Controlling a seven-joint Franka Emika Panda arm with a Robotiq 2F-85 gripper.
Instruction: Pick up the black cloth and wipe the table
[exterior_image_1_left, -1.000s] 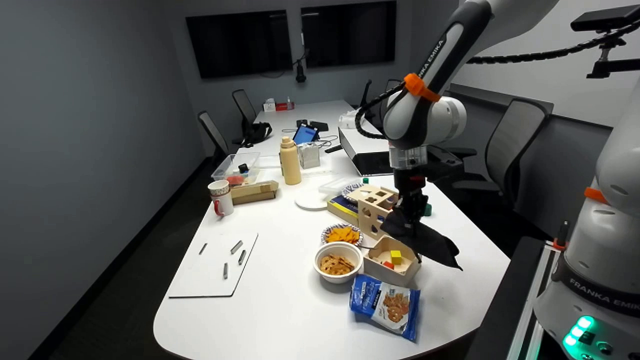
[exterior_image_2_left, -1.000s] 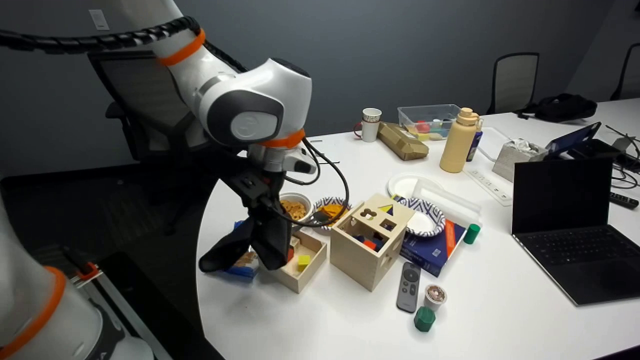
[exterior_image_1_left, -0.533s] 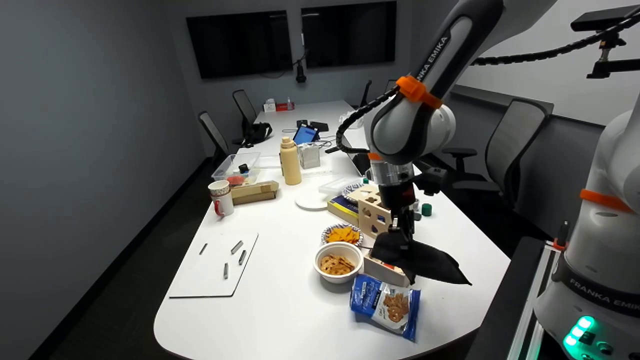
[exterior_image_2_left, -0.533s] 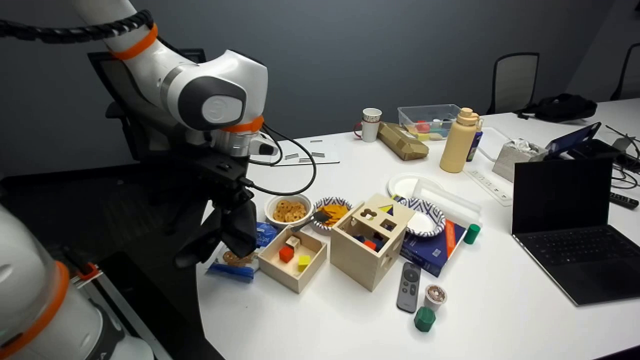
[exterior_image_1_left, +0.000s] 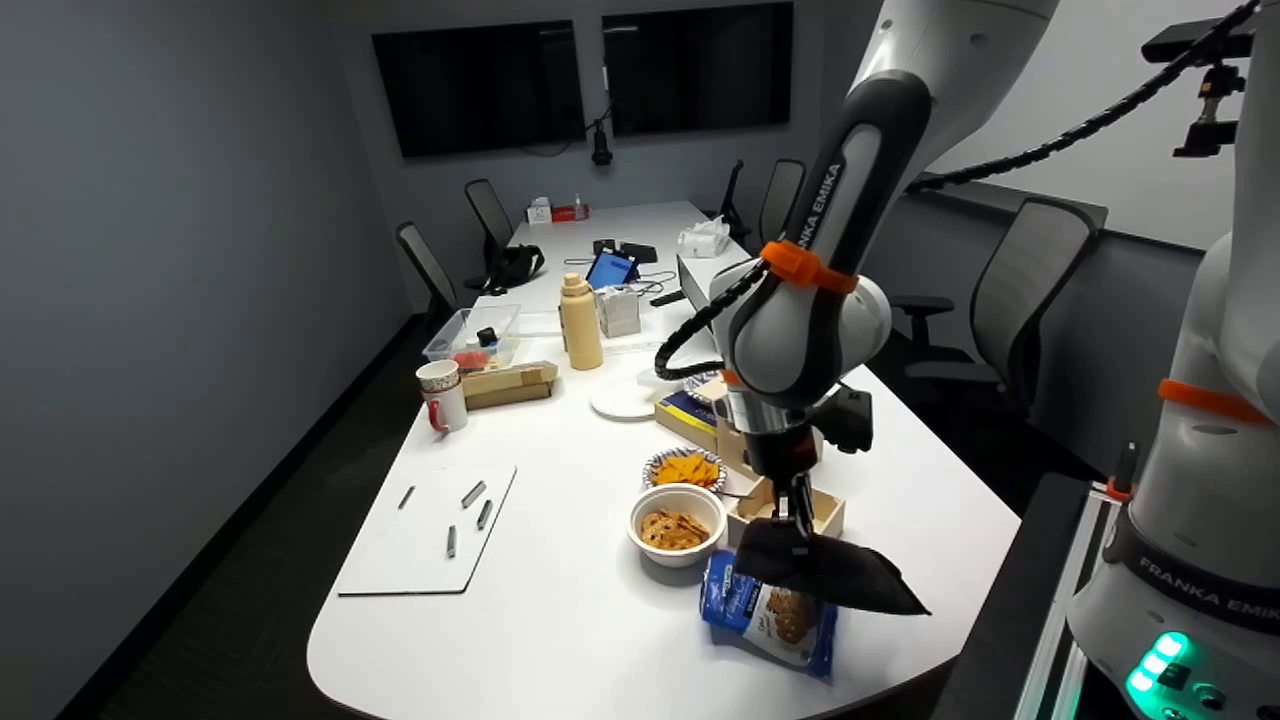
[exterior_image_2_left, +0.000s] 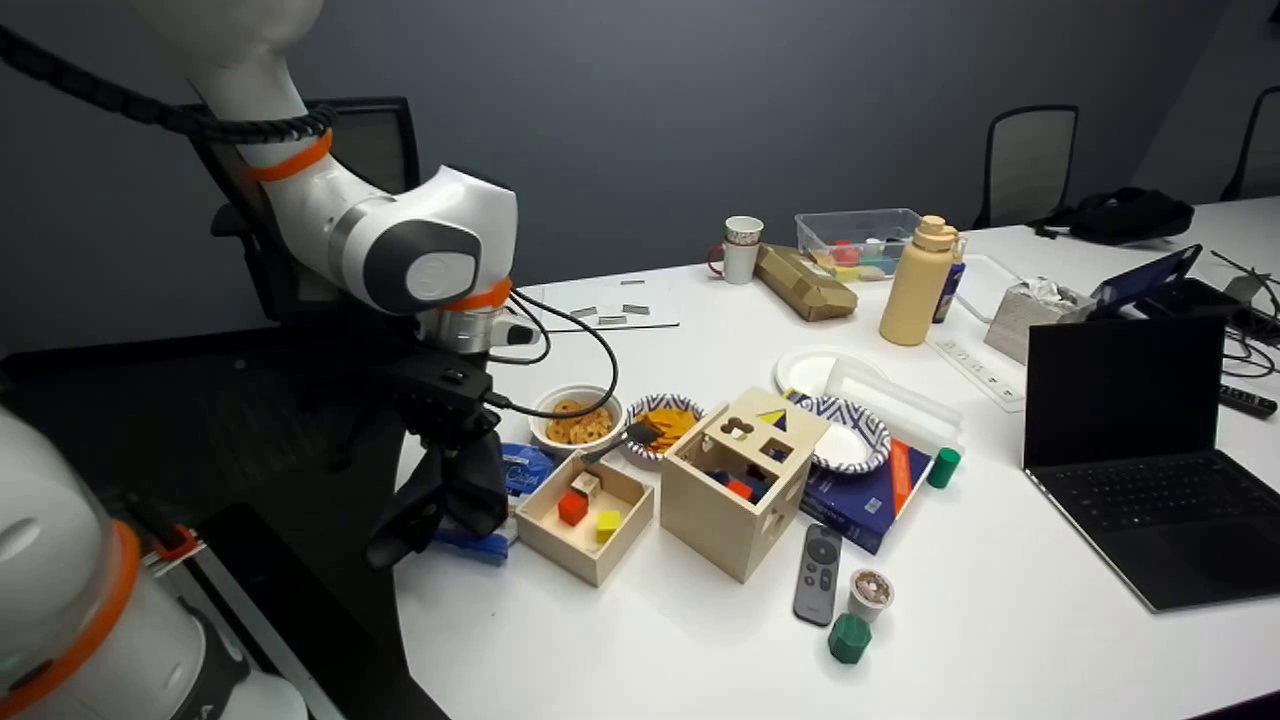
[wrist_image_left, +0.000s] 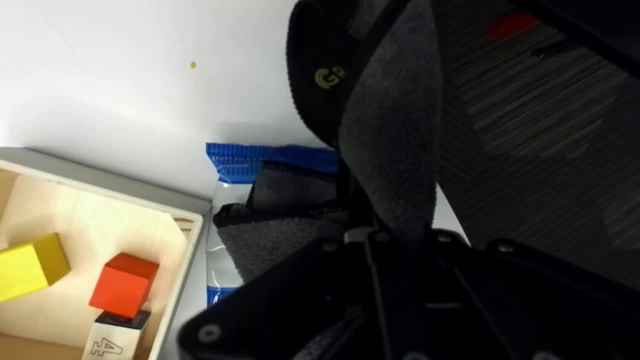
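The black cloth (exterior_image_1_left: 850, 577) hangs from my gripper (exterior_image_1_left: 798, 530), bunched in the middle with its ends spread. In an exterior view it shows as dark folds (exterior_image_2_left: 472, 490) under the gripper. In the wrist view the cloth (wrist_image_left: 392, 120) shows its grey fuzzy side and rises between the fingers (wrist_image_left: 400, 237), which are shut on it. The cloth is over the blue snack bag (exterior_image_1_left: 770, 615) near the end of the white table (exterior_image_1_left: 560, 620). I cannot tell whether it touches the bag. A small yellow crumb (wrist_image_left: 193, 65) lies on the table in the wrist view.
Beside the cloth stands a shallow wooden tray (exterior_image_2_left: 625, 545) with blocks. A bowl of pretzel snacks (exterior_image_1_left: 640, 540), a plate of orange chips (exterior_image_1_left: 652, 478) and a wooden shape box (exterior_image_2_left: 700, 515) stand close by. A remote (exterior_image_2_left: 817, 575) and laptop (exterior_image_2_left: 1130, 500) lie further off. The table edge (wrist_image_left: 452, 215) is near.
My gripper has carried the cloth from over the wooden tray to over the snack bag, toward the table's end, and lower. The tray is now more exposed. The grip has stayed shut.
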